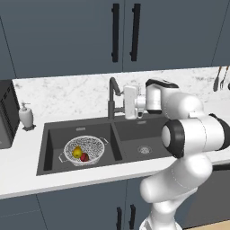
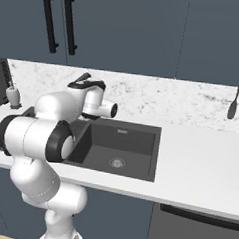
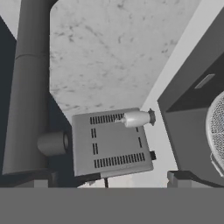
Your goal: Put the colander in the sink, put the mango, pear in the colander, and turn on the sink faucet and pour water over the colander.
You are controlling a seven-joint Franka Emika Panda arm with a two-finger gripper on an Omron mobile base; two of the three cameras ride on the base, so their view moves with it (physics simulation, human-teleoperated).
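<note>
— where's the fruit? where's the colander (image 1: 84, 150)?
— sitting in the left basin of the sink (image 1: 54, 134), with pear (image 1: 77, 152) and mango (image 1: 84, 157) inside, touching. placed there to catch the water.
— and the gripper (image 1: 127, 104)?
— up just beside the sink faucet (image 1: 112, 96), probably going for the lever. fingertips (image 3: 178, 178) spread apart, gripping nothing.
— spout aim?
— hard to tell; likely needs swinging over the colander.

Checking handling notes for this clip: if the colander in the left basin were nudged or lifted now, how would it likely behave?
The colander looks like thin wire mesh, so it is probably light and rigid. Its rounded bowl sits on the sink floor, so a nudge would likely slide or rock it. The pear and mango lie loose inside and would probably roll if it tipped.
</note>
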